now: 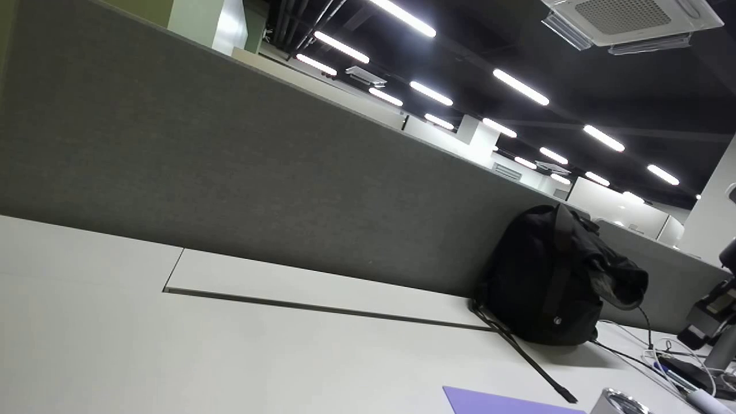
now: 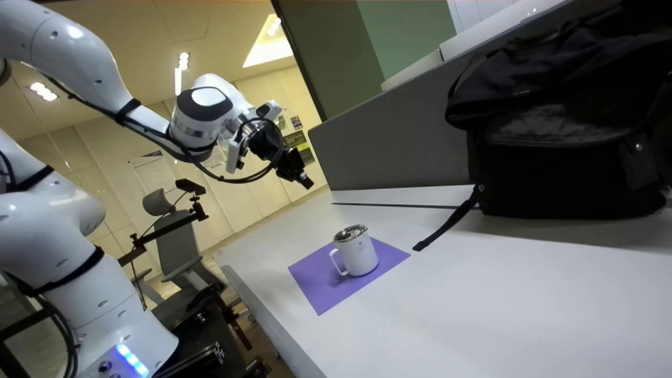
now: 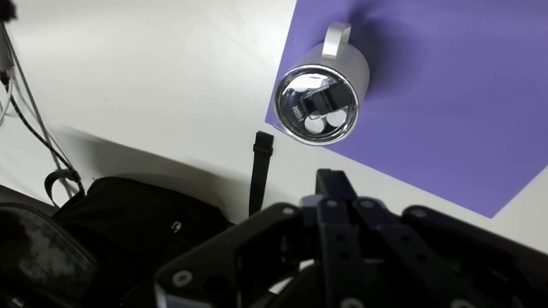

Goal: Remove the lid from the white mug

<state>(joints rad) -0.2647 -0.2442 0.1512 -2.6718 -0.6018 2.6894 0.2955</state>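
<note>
The white mug (image 2: pixel 362 257) stands upright on a purple sheet (image 2: pixel 315 283). Its clear lid (image 2: pixel 350 233) with a dark slider sits on top. In the wrist view the lid (image 3: pixel 295 100) faces the camera and covers the mug's opening; the mug's side and handle (image 3: pixel 353 64) show above it. In an exterior view only the top of the mug (image 1: pixel 600 406) and its lid (image 1: pixel 627 401) show at the bottom edge. My gripper (image 3: pixel 336 184) is shut and empty, its fingertips together. In an exterior view the gripper (image 2: pixel 304 180) hangs above the mug's level, apart from it.
A black backpack (image 2: pixel 572 157) stands against the grey partition (image 2: pixel 388 142), beyond the mug. Its strap (image 3: pixel 260 171) reaches over the white table (image 2: pixel 499 304) towards the mug. Cables (image 1: pixel 632 359) and a black device (image 1: pixel 713 322) lie beyond the backpack.
</note>
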